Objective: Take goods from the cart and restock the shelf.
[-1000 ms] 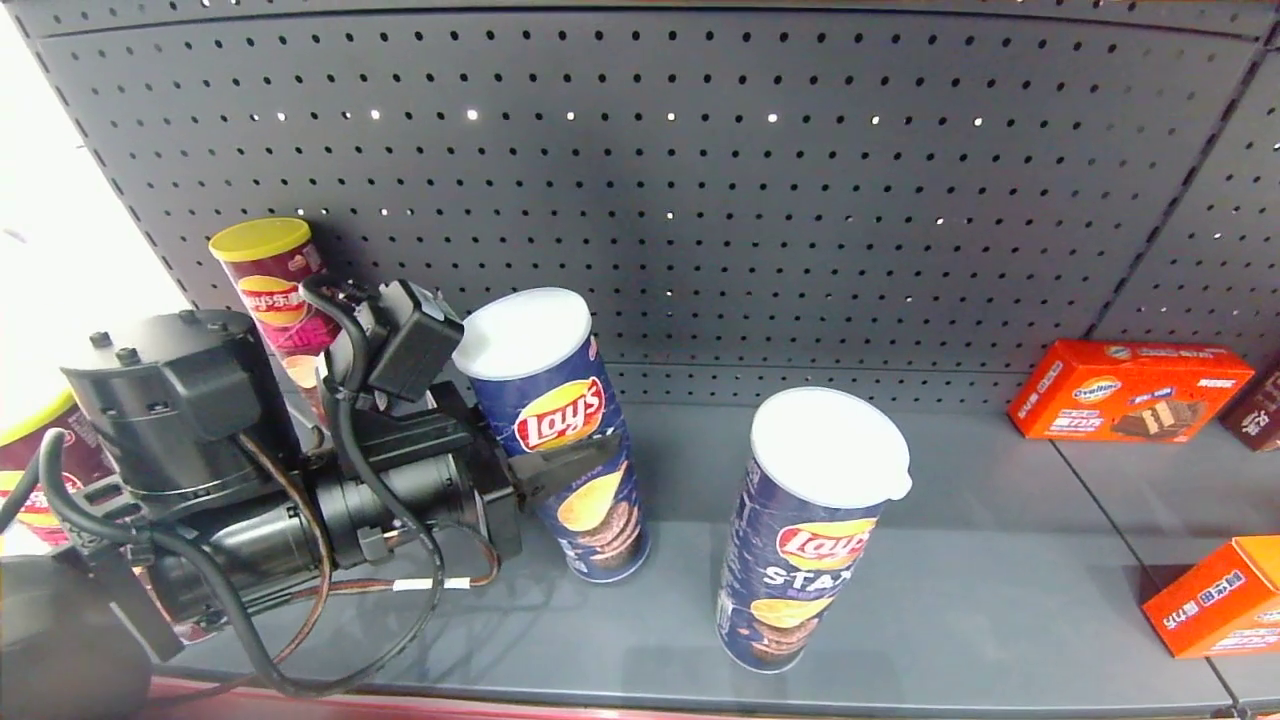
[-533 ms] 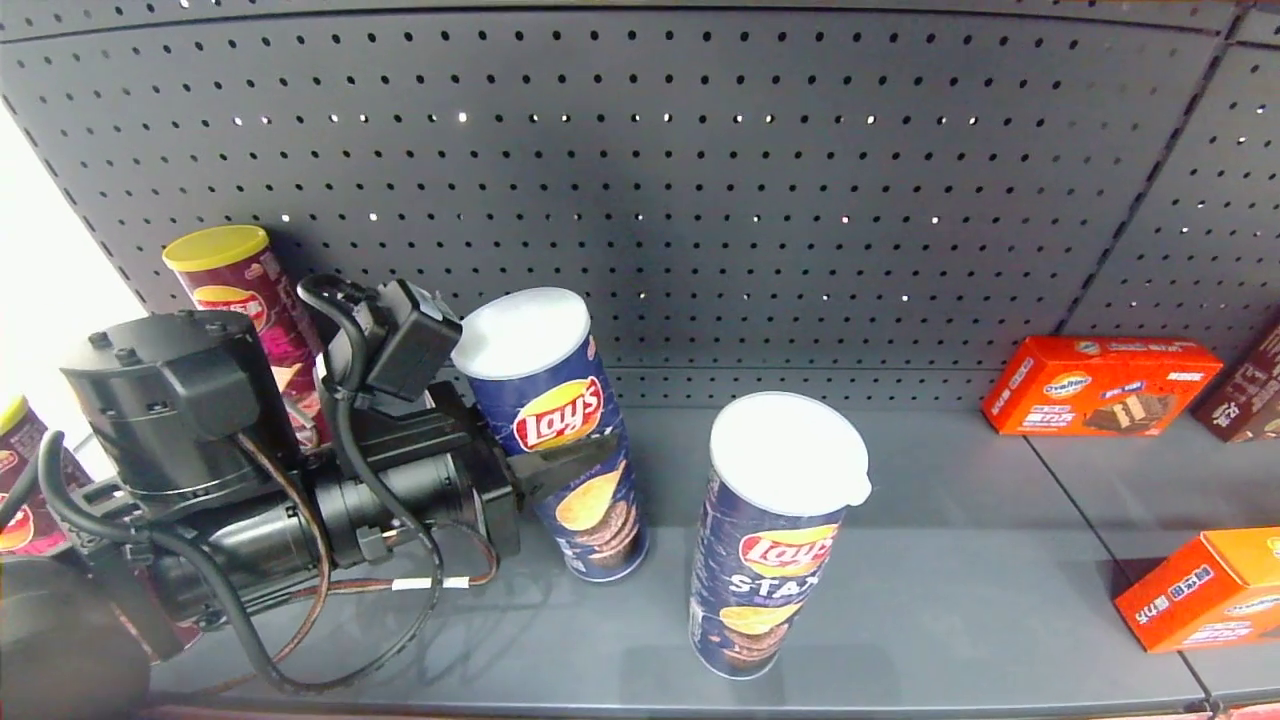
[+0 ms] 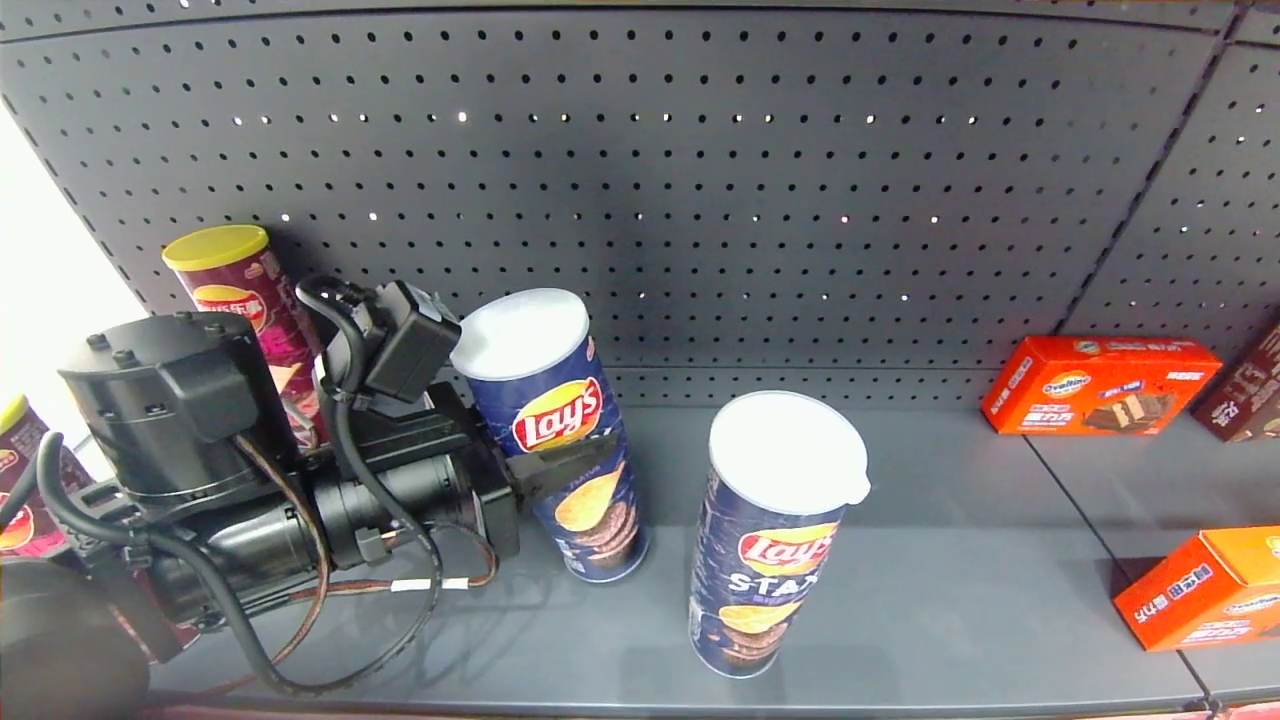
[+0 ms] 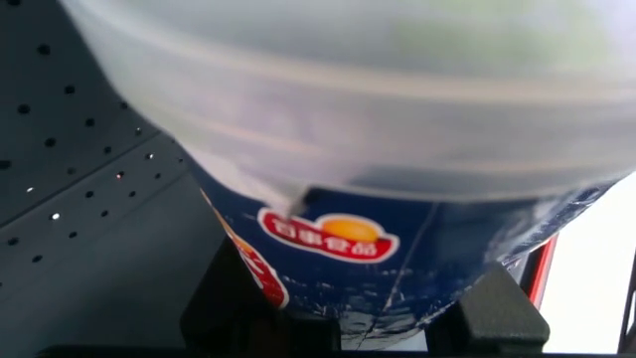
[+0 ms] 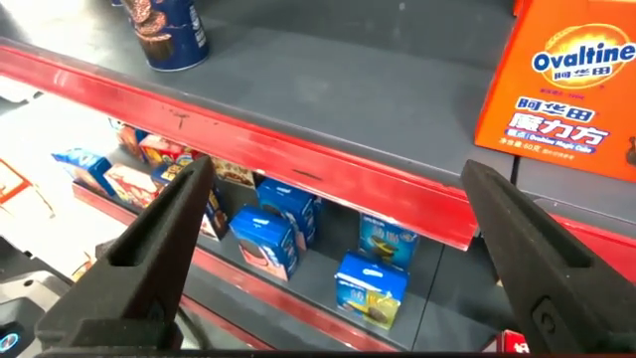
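A blue chip can [image 3: 548, 420] with a white lid is upright at the shelf's [image 3: 950, 580] left part, and my left gripper [image 3: 560, 462] is shut on its middle from the left. I cannot tell whether its base touches the board. In the left wrist view the same can [image 4: 378, 268] sits between the dark fingers [image 4: 502, 313]. A second blue can [image 3: 775, 530] stands free to its right, nearer the front edge. My right gripper [image 5: 343, 268] hangs open below and in front of the shelf's red edge [image 5: 328, 164], holding nothing.
A maroon can with a yellow lid [image 3: 240, 285] stands behind my left arm by the pegboard back wall [image 3: 700, 200]. Orange boxes [image 3: 1100, 385] [image 3: 1200, 590] lie at the right. Bare board lies between the second can and the boxes. Blue packs [image 5: 268, 239] fill a lower shelf.
The head camera swung a little to the right, so the shelf goods slid left in view. Against the shelf, my left gripper and its can ended slightly nearer the second blue can.
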